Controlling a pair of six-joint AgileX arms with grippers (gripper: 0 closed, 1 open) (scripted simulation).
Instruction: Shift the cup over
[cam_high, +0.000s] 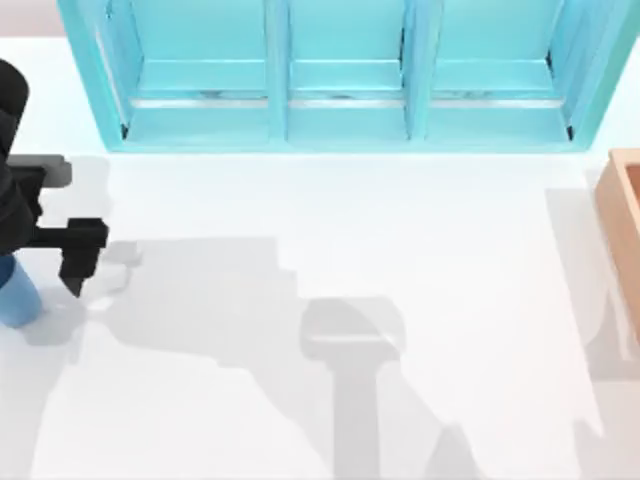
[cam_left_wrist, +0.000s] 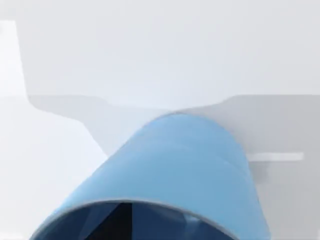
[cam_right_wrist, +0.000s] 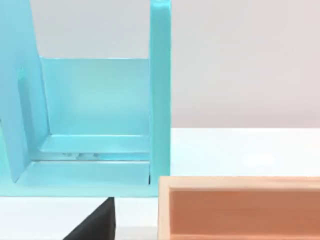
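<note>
My left gripper (cam_high: 78, 262) holds at the blue cup (cam_high: 15, 290) by the table's left edge, grip unclear, so carrying it rightward looks next.

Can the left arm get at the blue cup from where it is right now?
Probably yes. The left gripper is at the table's far left, right beside the blue cup, and the left wrist view has the cup close up with nothing between.

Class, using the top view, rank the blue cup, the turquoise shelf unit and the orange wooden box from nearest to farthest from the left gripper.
1. Blue cup, at the left edge beside the left gripper.
2. Turquoise shelf unit, along the back.
3. Orange wooden box, at the right edge.
</note>
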